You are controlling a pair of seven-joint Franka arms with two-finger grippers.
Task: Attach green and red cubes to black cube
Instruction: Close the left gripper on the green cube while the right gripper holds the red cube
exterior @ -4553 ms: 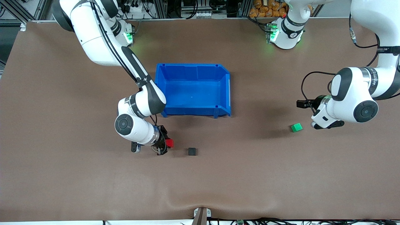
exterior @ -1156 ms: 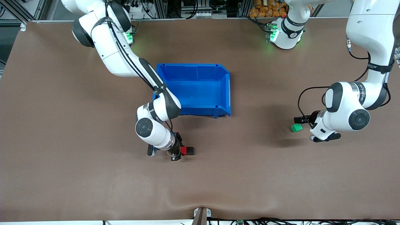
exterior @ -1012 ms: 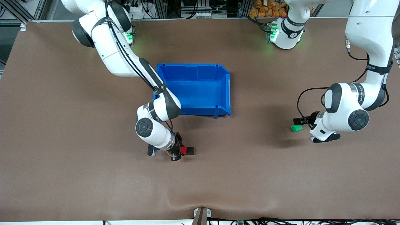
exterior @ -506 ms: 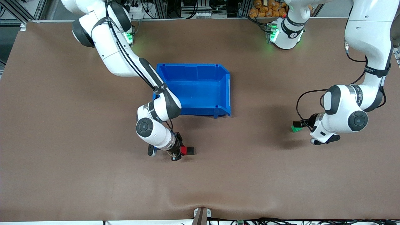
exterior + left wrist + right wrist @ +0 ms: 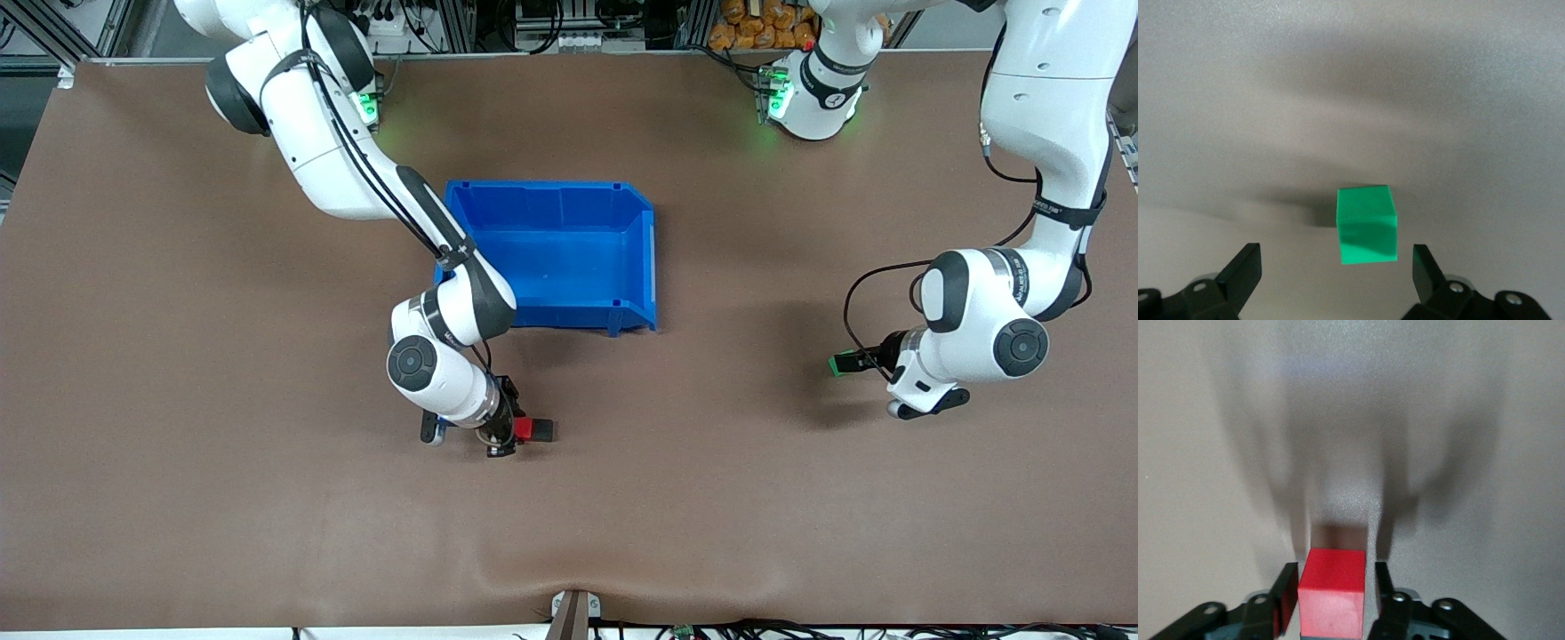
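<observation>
Brown covering spreads over the worktop (image 5: 178, 373), and near its middle stands the blue bin (image 5: 637, 267), its floor bare.

The right arm reaches past the bin's corner, toward the front camera. Its right hand (image 5: 516, 433) is low at the worktop, just nearer the camera than the bin. The jaws are only narrowly parted around the red cube (image 5: 524, 429). In the right wrist view one finger (image 5: 1286, 600) lies against the cube and the other stands a sliver clear.

The left hand (image 5: 858, 362) is low toward the left arm's end of the worktop, spread wide. Its fingertips (image 5: 1245, 263) stand well clear on either side of the green cube (image 5: 1366, 227), which rests on the worktop.

The black cube (image 5: 544, 431) sits on the worktop touching the red cube, on the face turned toward the left arm's end.
</observation>
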